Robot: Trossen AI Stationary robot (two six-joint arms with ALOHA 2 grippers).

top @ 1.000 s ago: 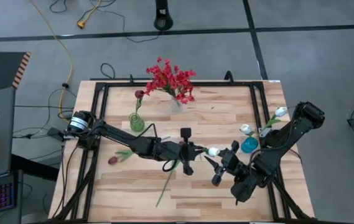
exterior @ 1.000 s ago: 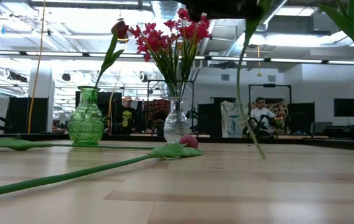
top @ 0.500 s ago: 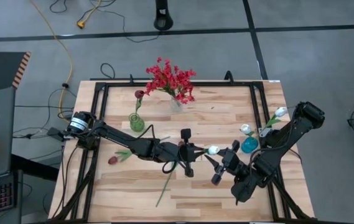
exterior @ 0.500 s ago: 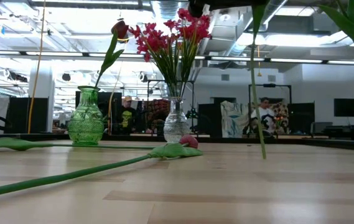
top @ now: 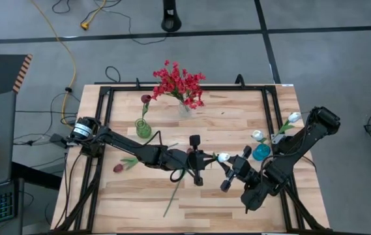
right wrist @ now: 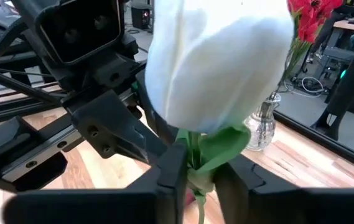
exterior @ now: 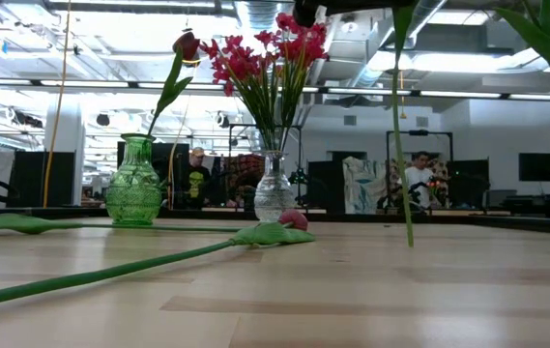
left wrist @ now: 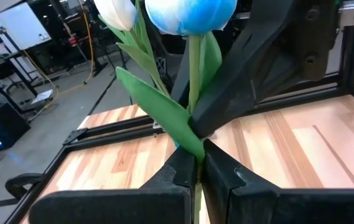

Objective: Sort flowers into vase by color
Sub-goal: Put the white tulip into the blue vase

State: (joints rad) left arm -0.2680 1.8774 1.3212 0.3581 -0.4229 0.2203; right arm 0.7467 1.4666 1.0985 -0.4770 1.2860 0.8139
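**A:** Status?

**B:** Mid-handover. My left gripper is pressed tight on the stem of the white tulip, held up off the table just on the green-vase side of the blue vase. The right gripper is at the same flower: in its wrist view both fingers pinch the stem right under the bud.

**A:** So both have it?

**B:** Looks that way. Two white tulips already stand in the blue vase; the red sprays sit in the clear vase and one maroon bud in the green vase.

**A:** Next?

**B:** I'd say left lets go, then right carries the stem across to the blue vase's mouth, stem end down. One maroon tulip lies flat on the table, well apart from the blue vase, past the green one.
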